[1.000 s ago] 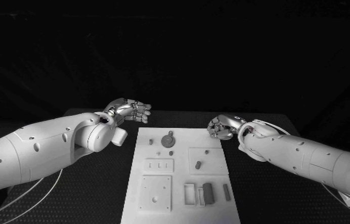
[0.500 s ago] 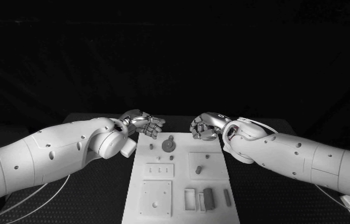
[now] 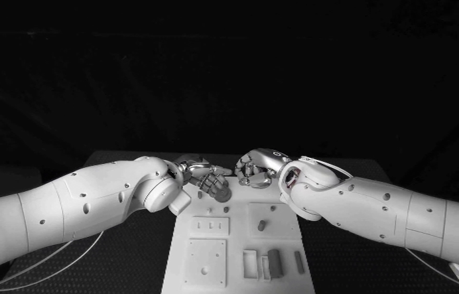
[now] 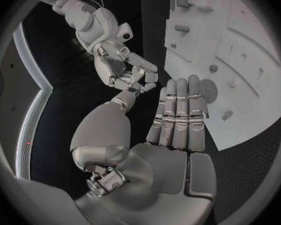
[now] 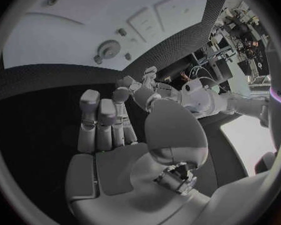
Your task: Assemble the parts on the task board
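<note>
The round gear lies at the far end of the white board on the worktop, beneath my left hand, fingers straight and empty, my right hand likewise empty nearby; a hasty reach could knock them together.

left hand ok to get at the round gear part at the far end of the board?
Probably yes. The left hand hovers open right above the round gear part on the task board, holding nothing. The right hand hangs beside it, apart.
</note>
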Robot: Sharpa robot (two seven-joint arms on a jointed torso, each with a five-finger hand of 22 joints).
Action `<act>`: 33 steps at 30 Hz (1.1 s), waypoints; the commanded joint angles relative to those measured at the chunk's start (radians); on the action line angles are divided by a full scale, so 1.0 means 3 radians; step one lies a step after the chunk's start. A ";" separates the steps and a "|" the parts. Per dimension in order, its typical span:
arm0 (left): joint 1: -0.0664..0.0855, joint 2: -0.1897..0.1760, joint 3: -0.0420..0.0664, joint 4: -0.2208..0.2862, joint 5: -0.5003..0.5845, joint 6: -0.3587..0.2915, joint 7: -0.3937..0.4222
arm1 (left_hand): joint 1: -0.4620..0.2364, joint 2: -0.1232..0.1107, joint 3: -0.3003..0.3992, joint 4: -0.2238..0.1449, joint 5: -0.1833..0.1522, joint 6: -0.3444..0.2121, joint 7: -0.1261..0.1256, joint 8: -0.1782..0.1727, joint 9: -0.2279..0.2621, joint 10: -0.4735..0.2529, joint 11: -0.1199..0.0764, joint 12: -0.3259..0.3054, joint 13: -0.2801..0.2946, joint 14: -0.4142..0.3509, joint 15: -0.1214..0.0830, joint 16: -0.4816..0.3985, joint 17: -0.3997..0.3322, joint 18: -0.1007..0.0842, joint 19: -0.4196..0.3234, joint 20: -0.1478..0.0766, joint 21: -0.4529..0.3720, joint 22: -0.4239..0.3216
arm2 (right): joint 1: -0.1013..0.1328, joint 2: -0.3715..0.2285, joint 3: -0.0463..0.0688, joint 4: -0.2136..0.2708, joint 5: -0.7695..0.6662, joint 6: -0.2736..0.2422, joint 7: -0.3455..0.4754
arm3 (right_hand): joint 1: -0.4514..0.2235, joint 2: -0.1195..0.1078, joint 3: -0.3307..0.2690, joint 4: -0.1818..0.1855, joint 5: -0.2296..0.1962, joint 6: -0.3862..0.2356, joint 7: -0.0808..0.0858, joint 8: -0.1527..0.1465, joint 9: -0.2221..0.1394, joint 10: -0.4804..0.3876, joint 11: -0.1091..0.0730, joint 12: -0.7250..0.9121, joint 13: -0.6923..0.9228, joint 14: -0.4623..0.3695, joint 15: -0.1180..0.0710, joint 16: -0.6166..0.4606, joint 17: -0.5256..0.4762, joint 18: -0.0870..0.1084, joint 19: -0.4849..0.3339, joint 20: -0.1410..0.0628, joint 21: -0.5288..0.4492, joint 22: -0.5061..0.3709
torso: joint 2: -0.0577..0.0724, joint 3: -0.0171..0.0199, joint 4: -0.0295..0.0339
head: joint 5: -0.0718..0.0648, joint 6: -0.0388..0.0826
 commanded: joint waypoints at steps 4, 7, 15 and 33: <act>-0.0005 0.0019 -0.0002 0.0049 -0.0131 0.0098 -0.0163 | -0.0047 -0.0015 0.0004 0.0039 -0.0001 -0.0016 0.0001 -0.0028 -0.0006 0.0006 0.0017 -0.0020 0.0012 -0.0026 0.0005 -0.0024 0.0015 0.0040 -0.0024 0.0005 -0.0012 0.0009 | 0.0000 0.0021 0.0006 0.0051 -0.0075 -0.0032 -0.0074 | 0.0004 -0.0008 0.0026 -0.0005 0.0020 0.0190 0.0066 0.0014 0.0002 0.0015 -0.0003 0.0005 -0.0006 0.0008 -0.0025 0.0015 -0.0004 0.0202 0.0016 -0.0012 0.0017 0.0035 | -0.0002 0.0000 -0.0004 | 0.0004 0.0003; -0.0006 0.0019 -0.0003 0.0066 -0.0129 0.0084 -0.0141 | -0.0048 -0.0014 0.0006 0.0043 -0.0001 -0.0017 0.0001 -0.0030 -0.0007 0.0004 0.0018 -0.0022 0.0013 -0.0028 0.0006 -0.0026 0.0017 0.0041 -0.0026 0.0005 -0.0013 0.0010 | 0.0000 0.0040 0.0007 0.0056 -0.0075 -0.0024 -0.0069 | 0.0003 -0.0008 0.0027 -0.0004 0.0020 0.0190 0.0065 0.0014 0.0001 0.0016 -0.0004 0.0005 -0.0007 0.0009 -0.0025 0.0015 -0.0004 0.0202 0.0017 -0.0013 0.0017 0.0035 | 0.0001 -0.0001 -0.0001 | 0.0000 0.0005; -0.0008 0.0019 -0.0003 0.0086 -0.0080 0.0035 -0.0087 | -0.0046 -0.0001 0.0015 0.0053 -0.0001 -0.0017 0.0002 -0.0035 -0.0009 0.0002 0.0019 -0.0026 0.0019 -0.0030 0.0007 -0.0030 0.0025 0.0042 -0.0029 0.0006 -0.0015 0.0015 | 0.0000 0.0086 0.0006 0.0061 -0.0075 0.0010 -0.0062 | 0.0002 -0.0009 0.0031 -0.0005 0.0020 0.0192 0.0065 0.0014 0.0001 0.0019 -0.0004 0.0004 -0.0008 0.0012 -0.0026 0.0015 -0.0005 0.0202 0.0020 -0.0014 0.0017 0.0034 | 0.0001 -0.0002 -0.0006 | -0.0006 -0.0006; -0.0009 0.0032 -0.0003 0.0107 0.0072 -0.0005 -0.0009 | -0.0008 0.0091 0.0028 0.0045 -0.0001 -0.0012 0.0003 -0.0045 -0.0013 0.0003 0.0019 -0.0036 0.0046 -0.0028 0.0008 -0.0044 0.0057 0.0044 -0.0033 0.0010 -0.0021 0.0038 | -0.0005 0.0132 0.0006 0.0109 -0.0079 0.0051 -0.0042 | -0.0001 -0.0010 0.0037 -0.0005 0.0020 0.0193 0.0064 0.0013 -0.0001 0.0022 -0.0005 0.0003 -0.0010 0.0015 -0.0026 0.0015 -0.0007 0.0201 0.0024 -0.0017 0.0016 0.0033 | -0.0001 0.0001 -0.0003 | -0.0014 -0.0020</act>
